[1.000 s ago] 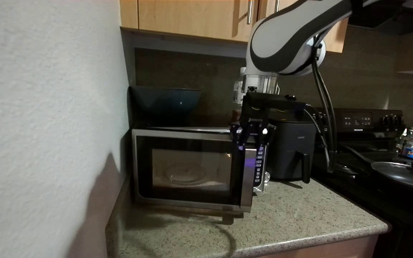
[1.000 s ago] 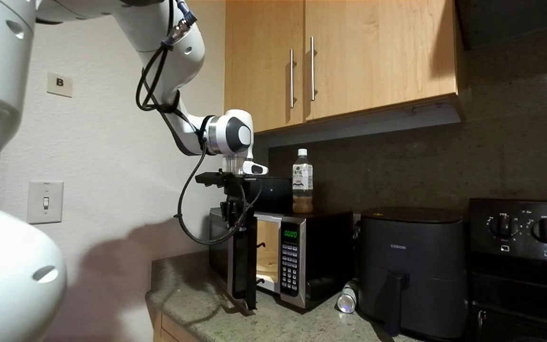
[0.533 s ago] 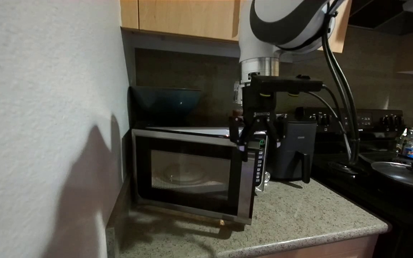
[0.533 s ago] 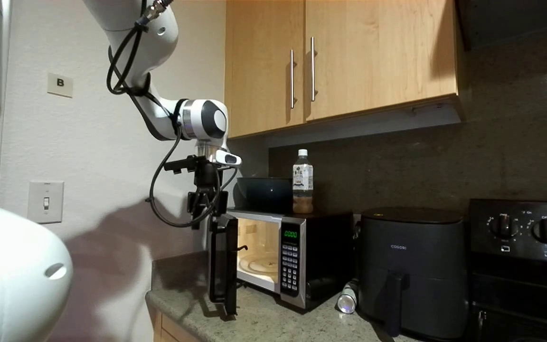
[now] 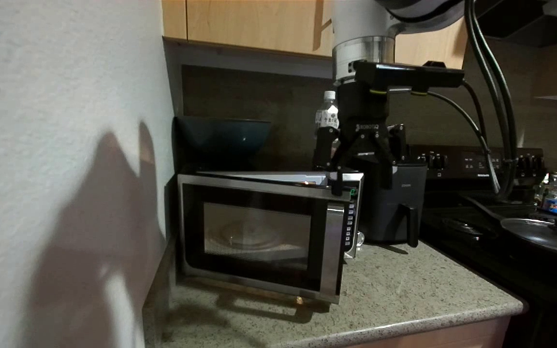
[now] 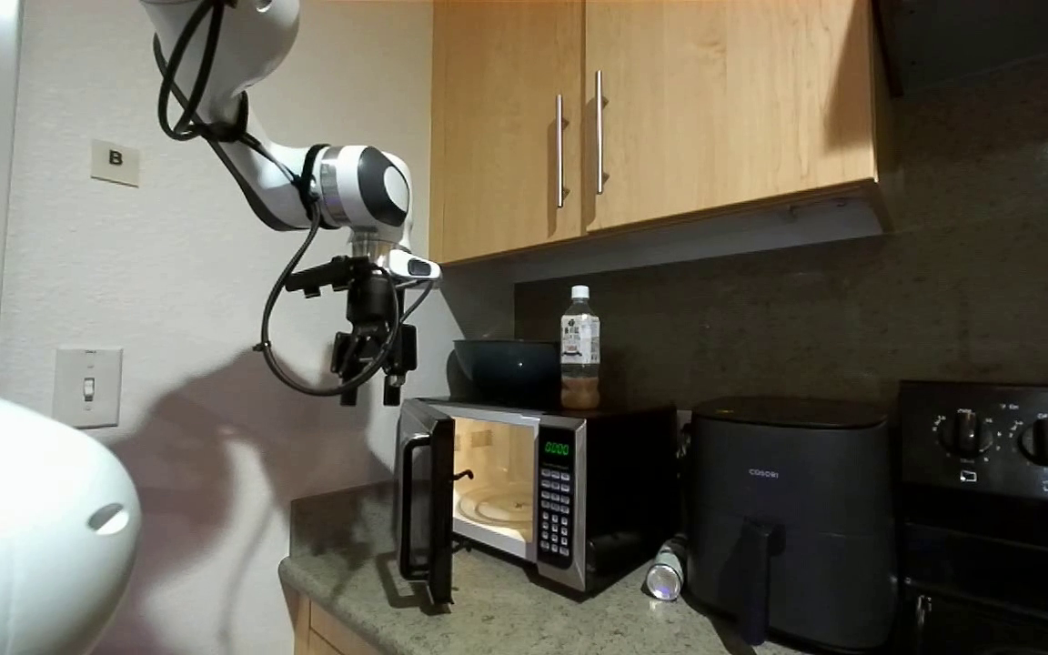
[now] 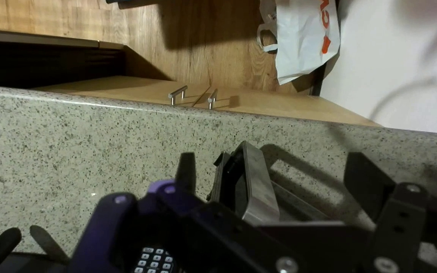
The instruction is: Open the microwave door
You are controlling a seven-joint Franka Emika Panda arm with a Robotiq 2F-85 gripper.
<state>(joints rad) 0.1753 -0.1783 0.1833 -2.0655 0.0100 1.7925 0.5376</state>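
Note:
The microwave (image 6: 629, 496) sits on the counter, its lit white interior (image 6: 497, 464) showing in an exterior view. Its microwave door (image 5: 259, 232) (image 6: 428, 509) stands swung partway out from the body, in both exterior views. A silver handle (image 7: 258, 176) runs down the door's free edge. Just above that edge hangs my gripper (image 5: 363, 186) (image 6: 370, 397), pointing down with its fingers spread wide. In the wrist view the handle lies below and between the fingertips of the gripper (image 7: 271, 163), apart from them. Nothing is held.
A black air fryer (image 5: 394, 208) (image 6: 788, 518) stands beside the microwave. On top of the microwave are a bottle (image 6: 580, 350) and a dark bowl (image 5: 225, 140). Wooden cabinets (image 6: 670, 118) hang overhead. A wall (image 5: 75, 145) closes off the door's hinge side.
The door has swung further out from the microwave. My gripper has come away from the handle, spread its fingers and risen above the door's top edge.

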